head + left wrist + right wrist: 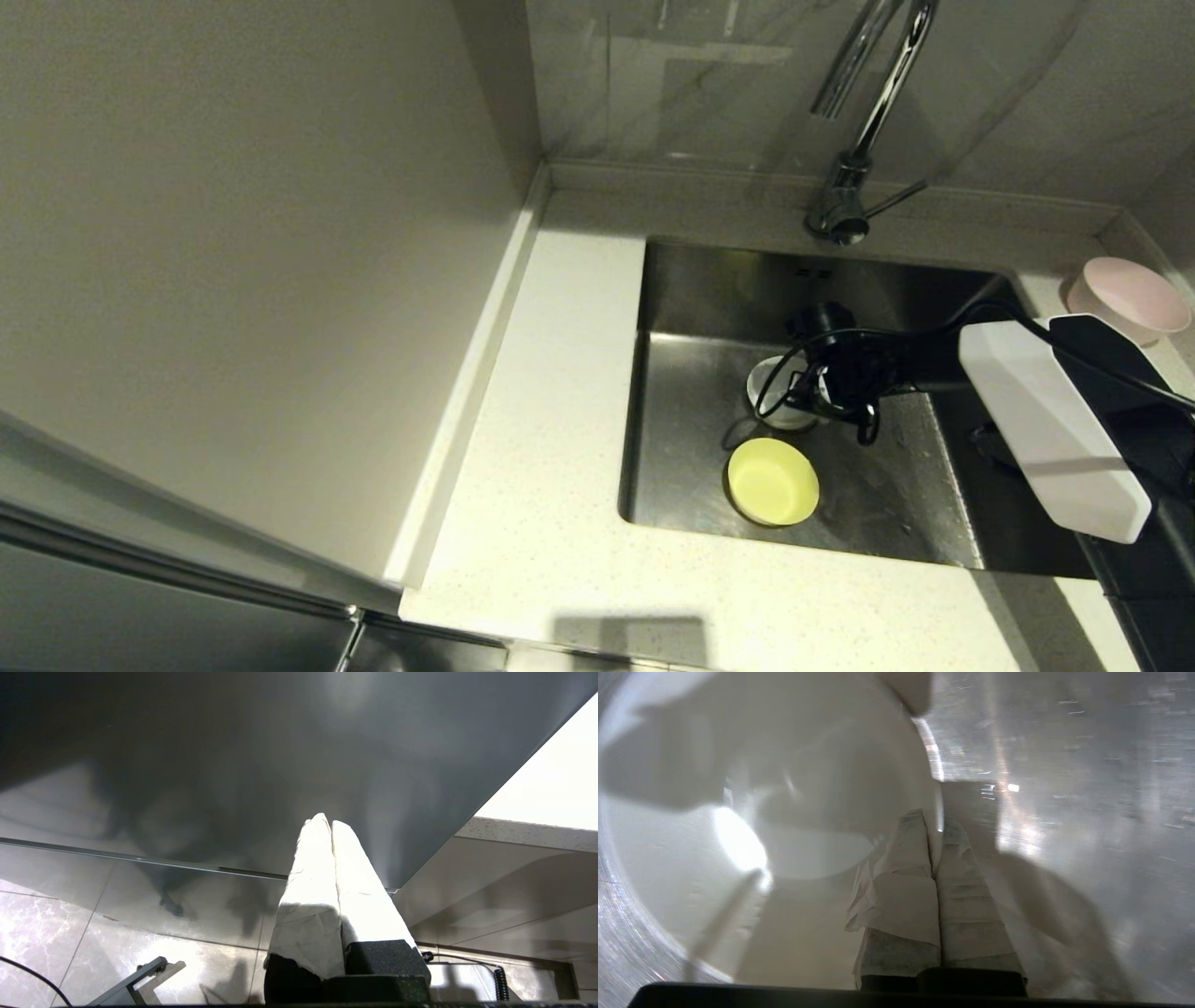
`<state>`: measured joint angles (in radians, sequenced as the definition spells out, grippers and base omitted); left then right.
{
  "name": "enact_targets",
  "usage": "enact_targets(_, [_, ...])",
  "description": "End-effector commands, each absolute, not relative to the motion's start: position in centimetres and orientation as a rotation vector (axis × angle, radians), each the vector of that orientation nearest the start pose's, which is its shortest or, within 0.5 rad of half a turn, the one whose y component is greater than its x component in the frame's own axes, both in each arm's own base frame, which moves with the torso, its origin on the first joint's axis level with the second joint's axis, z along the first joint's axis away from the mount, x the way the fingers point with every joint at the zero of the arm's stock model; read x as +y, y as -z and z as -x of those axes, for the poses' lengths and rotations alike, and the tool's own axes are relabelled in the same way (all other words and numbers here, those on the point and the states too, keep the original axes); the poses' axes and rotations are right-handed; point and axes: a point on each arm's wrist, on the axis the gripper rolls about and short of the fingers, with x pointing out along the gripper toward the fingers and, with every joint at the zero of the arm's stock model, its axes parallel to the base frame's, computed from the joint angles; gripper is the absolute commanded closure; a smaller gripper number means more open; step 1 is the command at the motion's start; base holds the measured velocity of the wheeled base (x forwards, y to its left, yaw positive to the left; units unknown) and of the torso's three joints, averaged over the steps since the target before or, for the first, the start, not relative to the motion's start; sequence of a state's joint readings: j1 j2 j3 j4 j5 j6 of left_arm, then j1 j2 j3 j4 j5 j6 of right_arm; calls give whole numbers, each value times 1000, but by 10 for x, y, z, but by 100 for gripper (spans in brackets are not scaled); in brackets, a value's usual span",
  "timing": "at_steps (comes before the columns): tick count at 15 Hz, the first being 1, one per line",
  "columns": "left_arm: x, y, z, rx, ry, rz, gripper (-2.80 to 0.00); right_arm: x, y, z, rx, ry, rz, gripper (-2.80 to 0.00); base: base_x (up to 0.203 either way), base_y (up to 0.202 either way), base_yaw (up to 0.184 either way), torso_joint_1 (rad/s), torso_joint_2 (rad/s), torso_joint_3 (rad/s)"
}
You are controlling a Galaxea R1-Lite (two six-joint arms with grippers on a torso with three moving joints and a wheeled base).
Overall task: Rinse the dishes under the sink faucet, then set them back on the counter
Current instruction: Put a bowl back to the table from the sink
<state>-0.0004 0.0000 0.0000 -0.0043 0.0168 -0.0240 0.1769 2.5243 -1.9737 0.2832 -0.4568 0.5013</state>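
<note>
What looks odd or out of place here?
The yellow bowl sits upright on the sink floor. The right gripper is shut on the white bowl rim. Nothing looks spilled or broken.

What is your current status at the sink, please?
Right gripper shut on the white bowl rim, down in the sink. Left gripper shut, parked. Yellow bowl in basin, pink bowl on counter. Nothing blocking.

Three bowls (one white (777,397), one yellow (773,482), one pink (1127,299)), one faucet (859,131), one sink (709,299).
</note>
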Motion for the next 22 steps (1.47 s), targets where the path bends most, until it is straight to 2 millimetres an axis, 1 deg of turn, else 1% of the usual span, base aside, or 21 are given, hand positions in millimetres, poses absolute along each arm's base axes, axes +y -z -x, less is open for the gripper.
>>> enact_targets(1, [0, -76, 23, -6, -17, 25, 0, 68, -109, -482, 667, 470, -228, 0, 0, 0, 0, 0, 0, 0])
enact_targets(2, [0, -76, 23, -6, -17, 25, 0, 61, -125, -474, 667, 480, -232, 0, 0, 0, 0, 0, 0, 0])
enact_targets(4, [0, -76, 23, -6, -17, 25, 0, 49, -156, -449, 674, 495, -242, 0, 0, 0, 0, 0, 0, 0])
enact_targets(8, [0, -76, 23, -6, -17, 25, 0, 29, -203, -373, 699, 478, -283, 0, 0, 0, 0, 0, 0, 0])
enact_targets(11, [0, -76, 23, -6, -17, 25, 0, 22, -229, -317, 674, 463, -319, 0, 0, 0, 0, 0, 0, 0])
enact_targets(14, [0, -76, 23, -6, -17, 25, 0, 17, -250, -272, 616, 463, -316, 0, 0, 0, 0, 0, 0, 0])
enact_targets(17, [0, -76, 23, -6, -17, 25, 0, 12, -274, -228, 532, 453, -245, 0, 0, 0, 0, 0, 0, 0])
enact_targets(19, [0, -76, 23, -6, -17, 25, 0, 8, -287, -207, 482, 478, -140, 0, 0, 0, 0, 0, 0, 0])
enact_targets(22, [0, -76, 23, -6, -17, 25, 0, 2, -297, -193, 452, 551, 8, 0, 0, 0, 0, 0, 0, 0])
